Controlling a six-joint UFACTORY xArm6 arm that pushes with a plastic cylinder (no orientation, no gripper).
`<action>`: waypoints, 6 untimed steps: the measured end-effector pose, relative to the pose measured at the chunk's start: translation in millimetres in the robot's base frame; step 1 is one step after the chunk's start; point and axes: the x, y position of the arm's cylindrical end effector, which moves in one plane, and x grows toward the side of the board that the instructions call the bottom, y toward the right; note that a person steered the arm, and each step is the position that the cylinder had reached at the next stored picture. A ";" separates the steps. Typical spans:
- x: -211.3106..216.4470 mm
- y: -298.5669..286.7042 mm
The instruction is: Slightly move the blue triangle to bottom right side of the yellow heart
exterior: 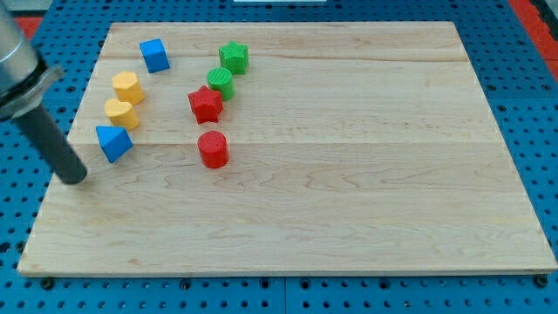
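Observation:
The blue triangle [112, 143] lies near the board's left edge. The yellow heart [119, 113] sits just above it and slightly to the right, almost touching it. My tip [76, 178] rests on the board to the lower left of the blue triangle, a short gap away. The dark rod slants up to the view's top left.
A yellow hexagon [128, 87] sits above the heart. A blue cube [154, 55] is at the top left. A green star [234, 58], a green cylinder [220, 83], a red star [206, 105] and a red cylinder [213, 149] stand left of centre on the wooden board [349, 174].

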 end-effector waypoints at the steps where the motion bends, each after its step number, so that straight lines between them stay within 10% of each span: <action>1: -14.0 18.5; 6: -64.6 3.8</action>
